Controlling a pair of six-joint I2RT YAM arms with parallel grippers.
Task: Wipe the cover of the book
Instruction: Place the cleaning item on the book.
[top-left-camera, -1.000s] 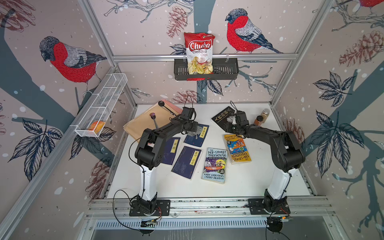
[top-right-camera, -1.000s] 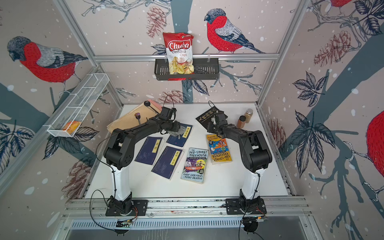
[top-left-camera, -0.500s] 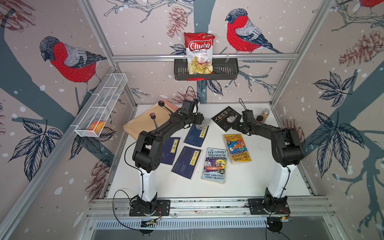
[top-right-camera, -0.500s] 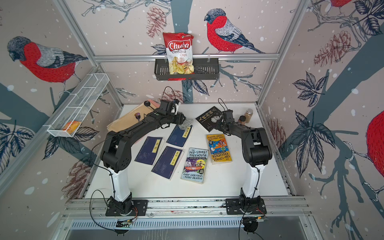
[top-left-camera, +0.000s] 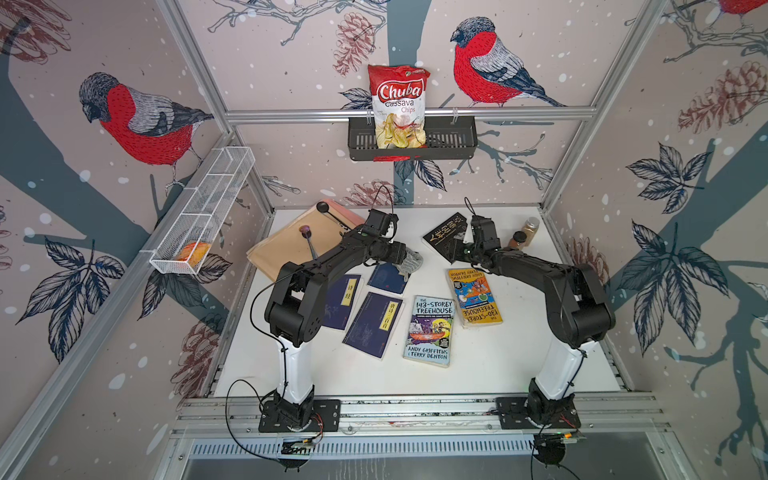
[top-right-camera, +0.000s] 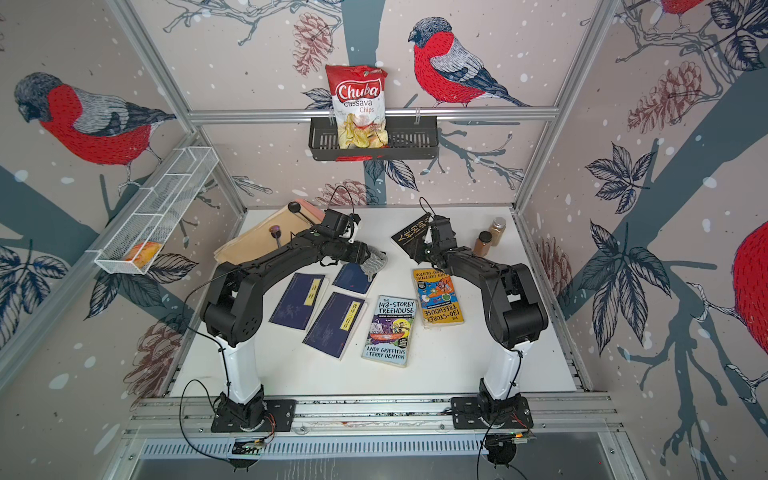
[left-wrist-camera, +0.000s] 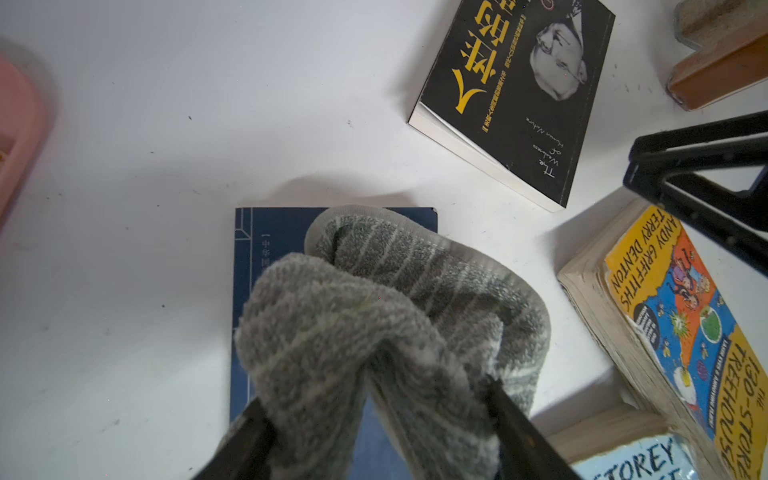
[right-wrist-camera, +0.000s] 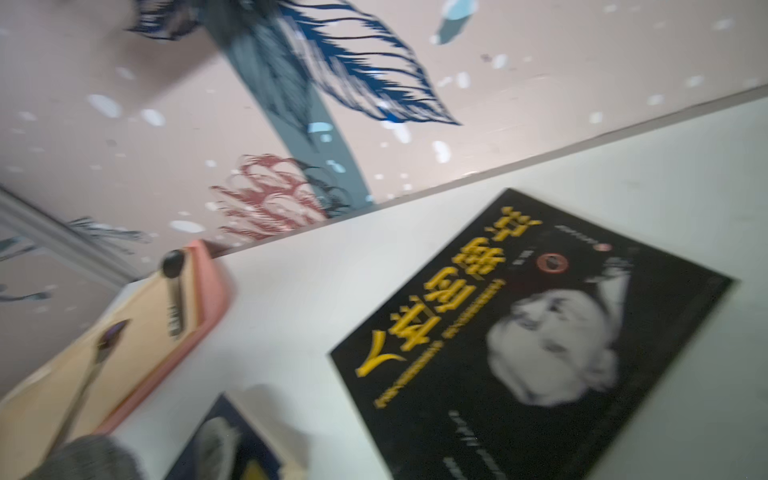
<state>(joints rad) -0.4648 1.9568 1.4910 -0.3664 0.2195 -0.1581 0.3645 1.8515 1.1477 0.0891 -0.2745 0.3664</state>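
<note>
Left gripper (left-wrist-camera: 380, 419) is low over the worktop (top-left-camera: 498, 365), and its fingers (left-wrist-camera: 249, 432) are pinched on a bunched grey cloth (left-wrist-camera: 374, 316). They stand fairly wide apart because the wad fills the gap between them. The cloth droops onto the far end of the small blue book (left-wrist-camera: 274, 232), which lies flat in the middle back of the worktop. By my reading that's the cover being wiped.

Right gripper (top-left-camera: 457, 247) hangs by the black book (left-wrist-camera: 523, 95). One of its fingers (left-wrist-camera: 685, 147) pokes into the left wrist view, but I cannot tell how wide they stand or see anything in them.

Here's the worry: nothing pins that thin blue book, so a firm stroke could shove it along instead of cleaning it. The cloth is only gathered, so friction could tug it loose. A long sweep might also snag the yellow paperback (left-wrist-camera: 685, 316) nearby or meet the right arm.

On to the containers. The black basket (top-left-camera: 453, 143) on the back wall holds a chips bag (top-left-camera: 399, 104). The white mesh shelf (top-left-camera: 216, 183) on the side wall has an orange thing (top-left-camera: 191, 251) in its nearest compartment. Two jars (top-left-camera: 517, 240) of brown stuff stand close behind the right arm, where a swing could tip them.
</note>
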